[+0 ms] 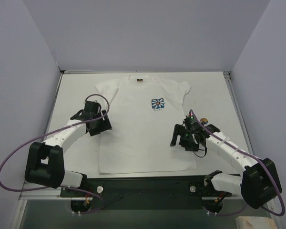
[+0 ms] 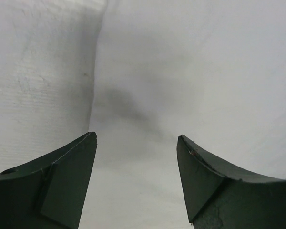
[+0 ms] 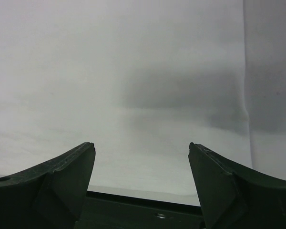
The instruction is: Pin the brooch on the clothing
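R gripper, jaws apart, empty, over right side of white short-sleeved T-shirt; L gripper same, at its left edge. Tiny round dark-brown, tan-centred brooch lies on pale table beside shirt, just past R wrist. Prob. light, rigid, slippery: pinch rim.

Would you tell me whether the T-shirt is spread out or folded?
Spread out: the T-shirt lies flat, print side up, with both sleeves, collar and bottom hem all showing.
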